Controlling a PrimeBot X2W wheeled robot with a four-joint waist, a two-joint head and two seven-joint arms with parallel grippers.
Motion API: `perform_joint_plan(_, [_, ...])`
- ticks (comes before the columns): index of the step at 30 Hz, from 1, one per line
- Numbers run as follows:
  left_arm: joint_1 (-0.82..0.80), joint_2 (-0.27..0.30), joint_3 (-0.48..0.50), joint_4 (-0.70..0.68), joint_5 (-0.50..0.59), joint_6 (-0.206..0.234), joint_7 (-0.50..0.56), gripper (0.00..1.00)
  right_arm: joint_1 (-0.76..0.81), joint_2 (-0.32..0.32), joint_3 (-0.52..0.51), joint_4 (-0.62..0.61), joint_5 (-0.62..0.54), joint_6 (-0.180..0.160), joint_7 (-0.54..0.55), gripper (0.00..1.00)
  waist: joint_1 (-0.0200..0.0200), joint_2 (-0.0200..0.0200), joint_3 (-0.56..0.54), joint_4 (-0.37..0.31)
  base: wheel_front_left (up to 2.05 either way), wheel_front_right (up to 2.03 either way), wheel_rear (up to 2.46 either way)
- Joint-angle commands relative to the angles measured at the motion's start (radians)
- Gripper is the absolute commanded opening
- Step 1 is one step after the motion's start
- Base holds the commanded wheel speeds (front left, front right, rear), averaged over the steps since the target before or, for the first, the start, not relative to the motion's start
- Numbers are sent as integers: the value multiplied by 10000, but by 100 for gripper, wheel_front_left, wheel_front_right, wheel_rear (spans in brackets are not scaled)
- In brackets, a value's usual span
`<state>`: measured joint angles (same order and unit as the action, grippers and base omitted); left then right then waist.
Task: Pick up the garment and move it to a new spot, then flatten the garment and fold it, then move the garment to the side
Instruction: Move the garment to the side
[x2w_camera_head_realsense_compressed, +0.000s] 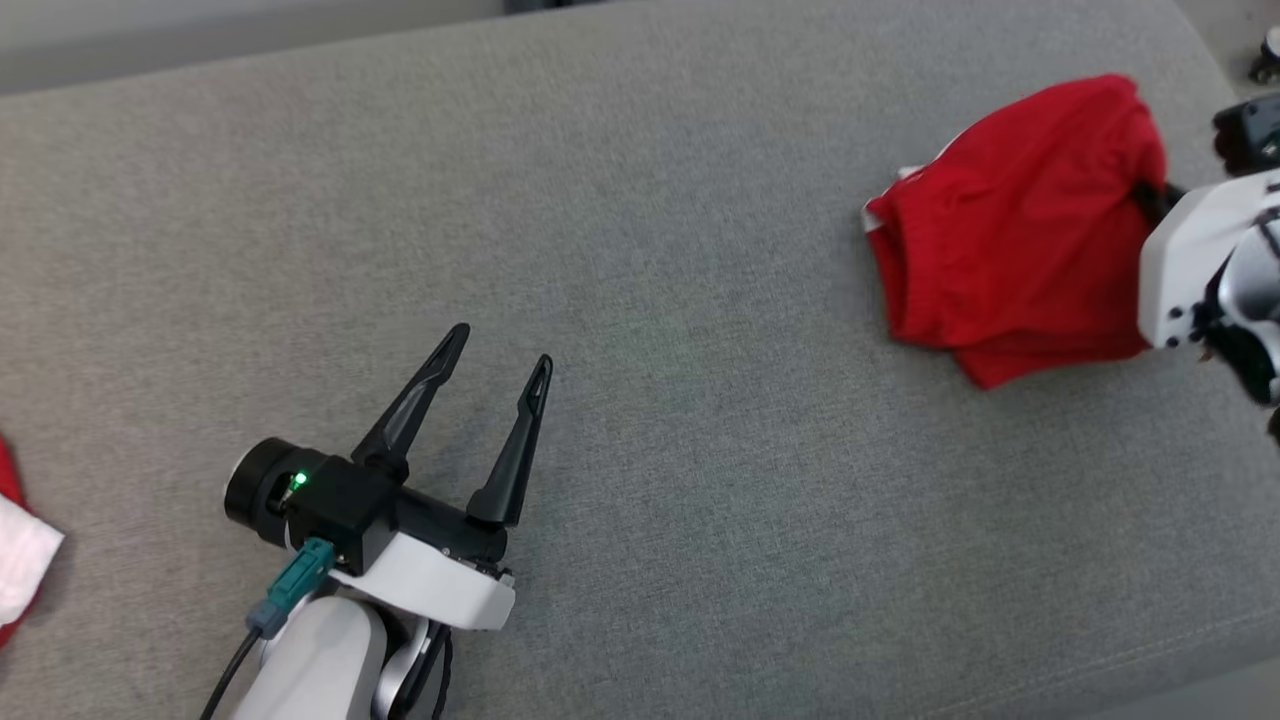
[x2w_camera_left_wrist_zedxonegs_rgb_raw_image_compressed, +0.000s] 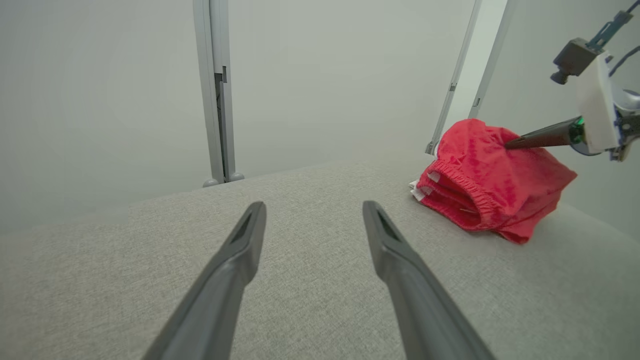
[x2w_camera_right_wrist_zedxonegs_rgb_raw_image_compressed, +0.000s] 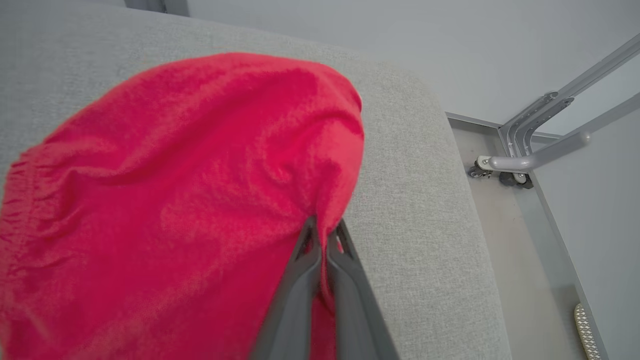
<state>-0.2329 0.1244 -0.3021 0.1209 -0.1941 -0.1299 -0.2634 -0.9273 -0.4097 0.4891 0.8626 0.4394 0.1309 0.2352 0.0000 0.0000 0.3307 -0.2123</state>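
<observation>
Our left gripper (x2w_camera_head_realsense_compressed: 500, 347) free, our right gripper (x2w_camera_right_wrist_zedxonegs_rgb_raw_image_compressed: 326, 230) gripping the red garment (x2w_camera_head_realsense_compressed: 1010, 220).
Our left jaws stand spread and empty over the grey cushion (x2w_camera_head_realsense_compressed: 700, 300); the bunched garment lies near its right end, our right jaws pinched on the fabric.

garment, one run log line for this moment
right pincer: shut on red garment | left pincer: open, apart | red garment: bunched on grey surface

1 pair of red shorts (x2w_camera_head_realsense_compressed: 1010, 230), far right. 1 red-and-white cloth (x2w_camera_head_realsense_compressed: 20, 545), near left edge, cut off by the frame. 2 grippers: left gripper (x2w_camera_head_realsense_compressed: 500, 346) near left, right gripper (x2w_camera_right_wrist_zedxonegs_rgb_raw_image_compressed: 324, 231) far right; 2 dark fingers each, 4 total. 1 grey fabric surface (x2w_camera_head_realsense_compressed: 640, 250).
</observation>
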Motion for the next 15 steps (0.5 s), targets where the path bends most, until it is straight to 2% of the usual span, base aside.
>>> perform_joint_plan(1, [-247,110,-6,-12,0,-4,-18,100,-319,-128,28,198,-47,-1,-153,0,0,0,483,-220,0,0,0])
perform_joint_plan(6, [-545,256,-94,31,-18,-5,-18,100,-1265,-382,93,1195,-362,-1,-571,0,0,0,917,-156,0,0,0])
perform_joint_plan(7, [-552,259,-109,43,-23,-5,-18,100,-1407,-426,64,1374,-447,-1,-665,9,0,0,950,-138,0,0,0])
perform_joint_plan(8, [-570,261,-122,58,-33,-6,-18,100,-1546,-452,35,1526,-519,-1,-759,32,0,0,973,-123,0,0,0])
perform_joint_plan(9, [-598,259,-124,77,-41,-6,-18,100,-1620,-375,-18,1676,-471,-1,-856,38,0,0,986,-104,0,0,0])
perform_joint_plan(10, [-625,249,-129,97,-61,-6,-18,100,-1675,-313,-102,1852,-426,-1,-935,39,0,0,985,-71,0,0,0])
perform_joint_plan(11, [-645,236,-119,143,-70,-6,-18,100,-1712,-279,-98,2007,-506,-1,-1007,49,0,0,970,-41,0,0,0])
perform_joint_plan(12, [-660,211,-99,180,-80,-6,-18,100,-1751,-262,-101,2170,-545,-1,-1091,100,0,0,935,-6,0,0,0])
perform_joint_plan(15, [-626,106,-78,281,-126,-6,-18,100,-1797,-125,-112,2563,-598,-1,-1351,100,0,0,723,71,0,0,0])
